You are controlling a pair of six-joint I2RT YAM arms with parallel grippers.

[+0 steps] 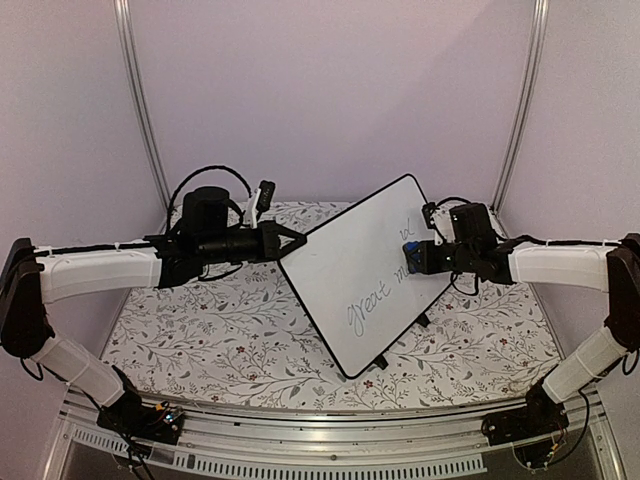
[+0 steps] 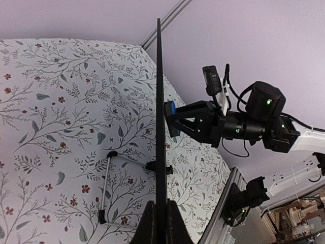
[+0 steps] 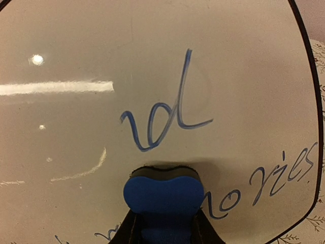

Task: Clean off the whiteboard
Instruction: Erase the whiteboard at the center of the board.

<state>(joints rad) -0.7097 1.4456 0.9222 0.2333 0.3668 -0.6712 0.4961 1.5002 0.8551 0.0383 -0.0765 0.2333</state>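
Tilted whiteboard (image 1: 365, 275), cursive writing remaining

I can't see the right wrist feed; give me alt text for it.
A blue eraser, held in the jaws at the bottom edge, presses against the whiteboard just below blue cursive letters. More blue writing runs along the lower right.

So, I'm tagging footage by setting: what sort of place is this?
Likely a lab test booth: plain lilac walls, metal corner posts, and a floral-covered table edged by an aluminium rail.

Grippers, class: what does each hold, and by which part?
Left gripper clamps the glossy white whiteboard by its thin black edge; right gripper pinches the small blue eraser block by its sides.
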